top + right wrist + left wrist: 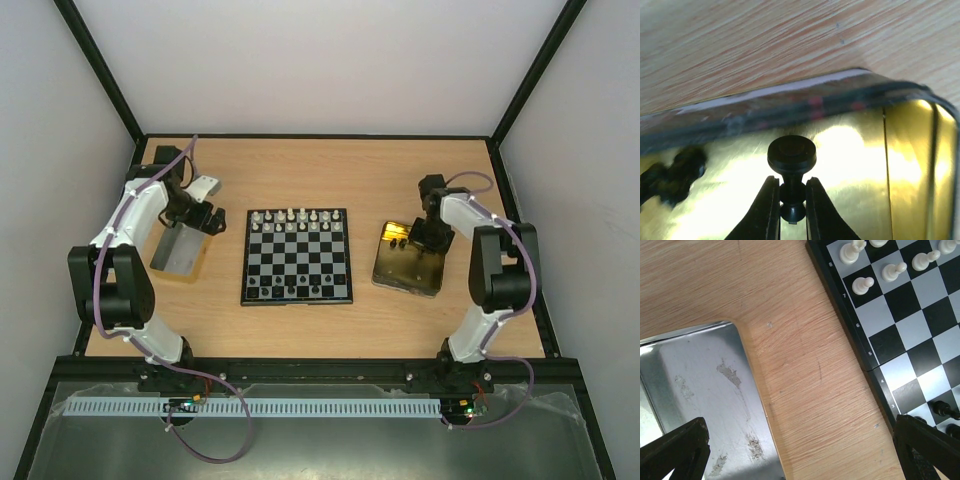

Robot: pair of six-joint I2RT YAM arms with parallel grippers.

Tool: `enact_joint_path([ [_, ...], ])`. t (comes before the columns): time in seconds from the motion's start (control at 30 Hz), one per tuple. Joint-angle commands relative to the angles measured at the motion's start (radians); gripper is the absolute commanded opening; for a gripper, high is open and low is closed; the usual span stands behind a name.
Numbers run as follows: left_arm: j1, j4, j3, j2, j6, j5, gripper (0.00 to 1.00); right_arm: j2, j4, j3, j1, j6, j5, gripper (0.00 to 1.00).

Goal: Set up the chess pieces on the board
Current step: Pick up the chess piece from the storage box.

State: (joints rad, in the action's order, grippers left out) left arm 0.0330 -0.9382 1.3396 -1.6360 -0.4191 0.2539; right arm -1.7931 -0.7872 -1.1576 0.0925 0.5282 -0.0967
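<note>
Between your right gripper's [791, 192] two fingers, one black chess piece [791, 154] is pinched by its stem, above the gold tray [865, 165]. Left of them lies a blurred dark shape [672, 172], too unclear to count. Your left gripper [799, 440] has its two fingers spread wide. The silver tray [700, 390] sits under the left finger and the board [910, 340] beside the right one, showing at least five white pieces [892, 271] and two black pieces [942, 409].

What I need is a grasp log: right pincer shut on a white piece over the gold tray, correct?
No: the right pincer is shut on a black piece, not white, over the gold tray; the right wrist view shows it.
</note>
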Motion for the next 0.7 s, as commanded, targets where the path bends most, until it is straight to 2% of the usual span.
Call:
enact_joint_path([
  [0.0, -0.019, -0.037, 0.017, 0.024, 0.012, 0.010, 1.00, 0.128, -0.058, 0.014, -0.004, 0.034, -0.029, 0.02],
  [0.27, -0.059, -0.050, 0.042, 0.023, 0.030, 0.013, 0.99, 0.242, -0.094, 0.053, -0.004, 0.049, -0.127, 0.02],
  [0.47, -0.094, -0.079, 0.094, 0.009, 0.033, 0.026, 0.99, 0.357, -0.132, 0.073, 0.001, 0.059, -0.260, 0.02],
  [0.67, -0.194, -0.117, 0.164, -0.024, 0.061, 0.035, 0.99, 0.443, -0.176, 0.047, 0.105, 0.079, -0.336, 0.02],
])
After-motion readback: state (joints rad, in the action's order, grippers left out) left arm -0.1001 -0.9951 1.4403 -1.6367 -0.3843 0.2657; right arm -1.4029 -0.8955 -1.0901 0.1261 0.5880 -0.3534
